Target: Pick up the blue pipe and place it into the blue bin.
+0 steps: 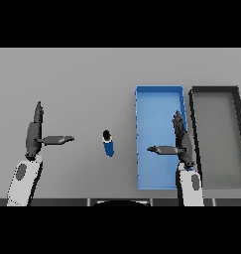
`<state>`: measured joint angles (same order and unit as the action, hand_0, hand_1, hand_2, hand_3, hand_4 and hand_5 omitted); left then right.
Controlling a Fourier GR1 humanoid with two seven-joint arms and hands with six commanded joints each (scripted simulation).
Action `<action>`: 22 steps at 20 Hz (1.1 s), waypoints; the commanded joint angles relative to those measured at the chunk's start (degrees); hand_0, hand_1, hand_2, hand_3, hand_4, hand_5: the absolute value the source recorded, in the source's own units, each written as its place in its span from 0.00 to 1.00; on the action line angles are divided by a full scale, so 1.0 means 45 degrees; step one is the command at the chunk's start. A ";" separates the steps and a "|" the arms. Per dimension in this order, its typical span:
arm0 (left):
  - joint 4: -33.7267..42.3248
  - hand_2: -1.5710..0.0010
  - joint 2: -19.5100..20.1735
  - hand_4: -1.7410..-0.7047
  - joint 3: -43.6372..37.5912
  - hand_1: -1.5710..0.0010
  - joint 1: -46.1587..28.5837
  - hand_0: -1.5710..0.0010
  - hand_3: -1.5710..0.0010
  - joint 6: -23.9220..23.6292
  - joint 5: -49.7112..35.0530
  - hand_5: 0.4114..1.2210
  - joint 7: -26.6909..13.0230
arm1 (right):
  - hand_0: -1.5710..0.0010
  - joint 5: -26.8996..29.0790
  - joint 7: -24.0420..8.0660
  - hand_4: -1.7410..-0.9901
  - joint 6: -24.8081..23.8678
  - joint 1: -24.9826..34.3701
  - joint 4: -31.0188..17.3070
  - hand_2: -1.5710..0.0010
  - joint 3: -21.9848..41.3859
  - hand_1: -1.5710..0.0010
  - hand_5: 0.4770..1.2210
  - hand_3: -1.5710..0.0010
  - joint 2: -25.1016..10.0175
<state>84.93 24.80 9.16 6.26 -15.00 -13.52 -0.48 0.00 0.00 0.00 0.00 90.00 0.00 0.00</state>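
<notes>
A short blue pipe (108, 144) with a dark top end stands on the grey table, a little left of the blue bin (150, 104). My right hand (181, 140) hovers over the bin's right half, fingers straight and thumb stretched out to the left, open and holding nothing. My left hand (34, 131) is at the left of the table, also open, its thumb pointing right toward the pipe with a clear gap between them.
A dark grey bin (239, 129) sits right next to the blue bin on its right side. Both bins reach close to the table's front edge.
</notes>
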 commanded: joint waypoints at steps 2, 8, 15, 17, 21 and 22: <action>-0.0003 1.00 -0.0024 0.64 0.0011 1.00 0.0026 1.00 1.00 -0.0019 0.0015 0.22 0.0066 | 1.00 0.0023 -0.0013 0.69 0.0000 0.0023 -0.0017 1.00 -0.0027 1.00 0.19 1.00 -0.0026; 0.0054 1.00 0.1608 0.64 0.0710 1.00 0.0037 1.00 1.00 0.2835 -0.0081 0.22 0.0881 | 1.00 -0.0913 0.1038 0.69 0.0693 -0.0677 0.0698 1.00 0.0656 1.00 0.19 1.00 -0.1060; 0.0299 1.00 0.2579 0.63 0.1005 1.00 -0.0126 1.00 1.00 0.4770 -0.0510 0.24 0.1337 | 1.00 -0.1931 0.0539 0.74 0.0607 -0.1104 0.1452 1.00 0.1130 1.00 0.17 1.00 -0.1639; 0.0689 1.00 0.2653 0.63 0.1288 1.00 -0.0274 1.00 1.00 0.5260 -0.0582 0.23 0.1609 | 1.00 -0.2062 0.0691 0.74 0.0653 -0.1168 0.1620 1.00 0.1314 1.00 0.16 1.00 -0.1621; 0.1507 1.00 0.2760 0.61 0.2187 1.00 -0.0566 1.00 1.00 0.6316 -0.0547 0.15 0.1405 | 1.00 -0.2219 0.0736 0.72 0.0702 -0.0917 0.1141 1.00 0.1423 1.00 0.18 1.00 -0.1553; 0.1681 1.00 0.2720 0.60 0.2392 1.00 -0.0646 1.00 1.00 0.6444 -0.0542 0.13 0.1233 | 1.00 -0.2126 0.0772 0.71 0.0769 -0.0934 0.1287 1.00 0.1374 1.00 0.18 1.00 -0.1640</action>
<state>92.50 37.01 19.96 3.34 14.06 -15.95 5.11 -9.56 3.61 3.45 -4.20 95.80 6.17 -7.40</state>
